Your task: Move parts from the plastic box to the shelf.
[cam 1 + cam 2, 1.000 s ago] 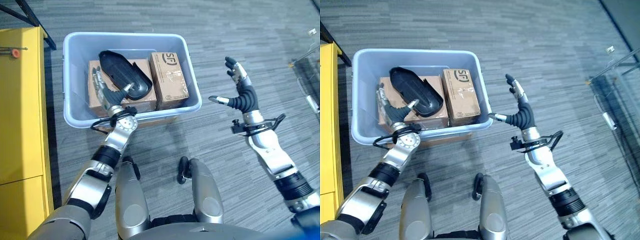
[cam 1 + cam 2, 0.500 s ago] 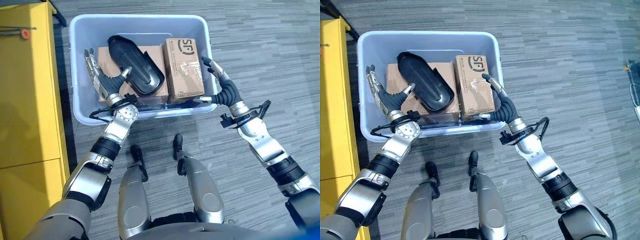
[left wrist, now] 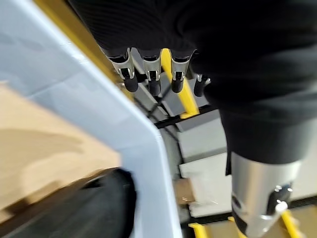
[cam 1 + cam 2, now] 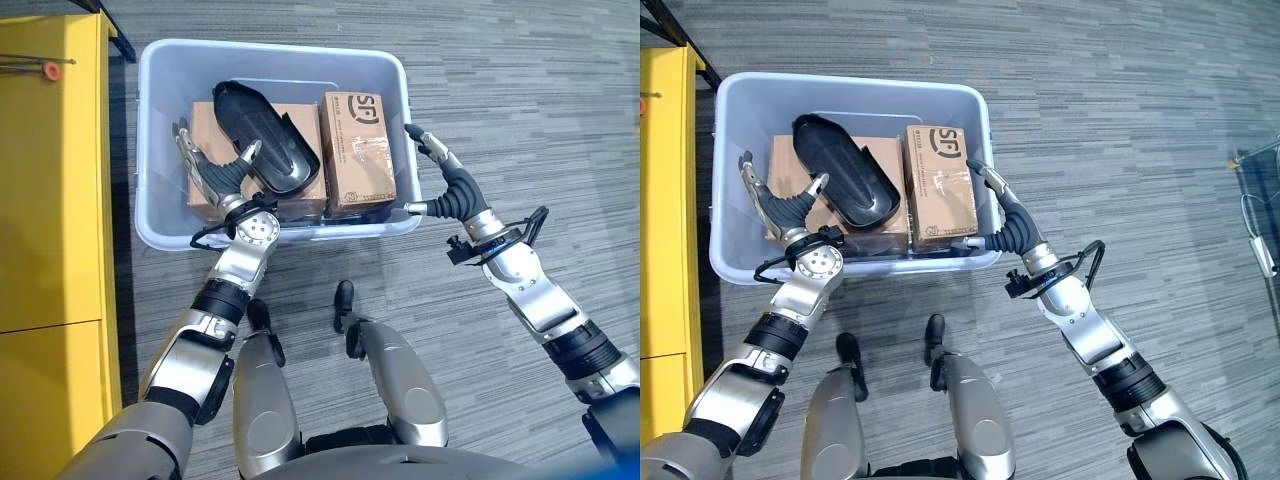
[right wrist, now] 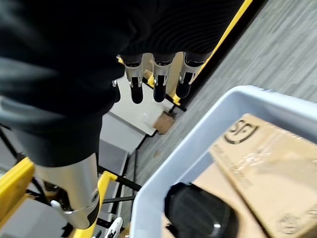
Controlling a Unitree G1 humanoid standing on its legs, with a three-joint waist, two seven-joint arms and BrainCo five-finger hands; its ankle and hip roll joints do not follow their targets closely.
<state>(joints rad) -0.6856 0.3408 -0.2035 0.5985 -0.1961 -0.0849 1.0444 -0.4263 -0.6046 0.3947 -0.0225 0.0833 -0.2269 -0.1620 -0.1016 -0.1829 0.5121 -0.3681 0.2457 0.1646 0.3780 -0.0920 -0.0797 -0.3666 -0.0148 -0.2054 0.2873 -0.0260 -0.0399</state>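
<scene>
Left eye view: black curved plastic part (image 4: 262, 150) lies tilted atop the left one of two brown cardboard cartons (image 4: 352, 152) inside the pale blue plastic box (image 4: 395, 90), which sits on grey striped carpet floor (image 4: 520, 110). Left hand (image 4: 208, 175) w/ fingers straight, released, is over the box's left-front part, thumb near the black part; contact unclear. Right hand (image 4: 450, 185), fingers relaxed, holding nothing, at the box's right rim. Yellow shelf (image 4: 50, 180) stands just left of the box.
</scene>
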